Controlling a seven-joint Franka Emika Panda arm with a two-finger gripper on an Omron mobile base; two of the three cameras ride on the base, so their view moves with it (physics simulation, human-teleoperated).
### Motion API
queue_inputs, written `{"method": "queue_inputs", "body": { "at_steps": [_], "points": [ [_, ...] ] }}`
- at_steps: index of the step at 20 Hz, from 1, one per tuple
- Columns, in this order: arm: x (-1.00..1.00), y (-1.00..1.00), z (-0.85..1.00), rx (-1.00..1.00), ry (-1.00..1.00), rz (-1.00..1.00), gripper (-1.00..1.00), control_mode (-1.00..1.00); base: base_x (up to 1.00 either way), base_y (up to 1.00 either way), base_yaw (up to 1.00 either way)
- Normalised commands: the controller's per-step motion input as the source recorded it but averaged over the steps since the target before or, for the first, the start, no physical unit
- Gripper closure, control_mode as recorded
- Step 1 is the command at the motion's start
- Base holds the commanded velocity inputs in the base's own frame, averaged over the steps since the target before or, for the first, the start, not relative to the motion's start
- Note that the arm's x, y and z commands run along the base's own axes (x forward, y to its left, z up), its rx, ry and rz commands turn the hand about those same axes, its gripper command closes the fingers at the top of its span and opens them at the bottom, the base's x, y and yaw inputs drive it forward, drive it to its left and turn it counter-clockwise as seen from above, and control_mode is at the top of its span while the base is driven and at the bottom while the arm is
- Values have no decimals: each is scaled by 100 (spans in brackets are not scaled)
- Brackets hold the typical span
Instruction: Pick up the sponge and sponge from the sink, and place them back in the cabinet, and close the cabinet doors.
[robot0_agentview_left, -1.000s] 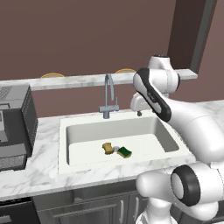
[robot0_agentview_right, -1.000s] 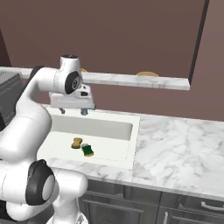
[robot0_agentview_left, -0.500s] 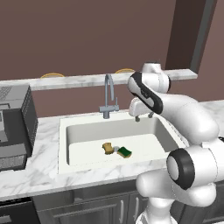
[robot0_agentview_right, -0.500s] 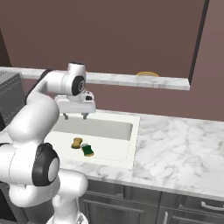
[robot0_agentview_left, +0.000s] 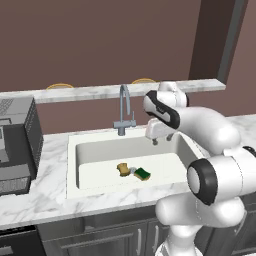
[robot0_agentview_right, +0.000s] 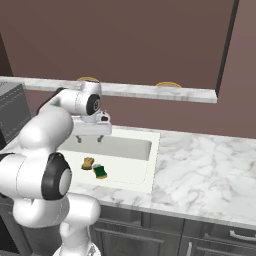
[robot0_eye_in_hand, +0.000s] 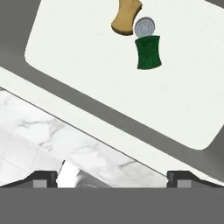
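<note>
Hand view: hand (robot0_eye_in_hand: 112, 175) released, empty, over the white marble counter's (robot0_eye_in_hand: 52, 135) sink edge. Green-topped sponge (robot0_eye_in_hand: 148, 52) and golden-tan sponge (robot0_eye_in_hand: 126, 16) flank the drain mid-basin, near each other; descending risks nudging both.

Tan sponge (robot0_eye_in_hand: 126, 17) cut by edge

Flanking base views; sink (robot0_agentview_left: 100, 145) overhead

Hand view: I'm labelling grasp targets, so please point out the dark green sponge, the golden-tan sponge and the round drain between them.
dark green rectangular sponge (robot0_eye_in_hand: 148, 53), hand view, middle of its green top.
golden-tan sponge (robot0_eye_in_hand: 126, 16), hand view, middle of its top face.
round grey drain (robot0_eye_in_hand: 145, 27), hand view, centre of the strainer.
</note>
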Motion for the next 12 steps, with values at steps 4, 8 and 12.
{"method": "queue_inputs", "body": {
  "at_steps": [4,8,12],
  "points": [
    [11,0,-41,0,-2,0,-100,-100,0,0,0],
    [8,0,-31,0,-6,0,-100,-100,0,0,0],
    [8,0,-27,0,-7,0,-100,-100,0,0,0]
  ]
}}
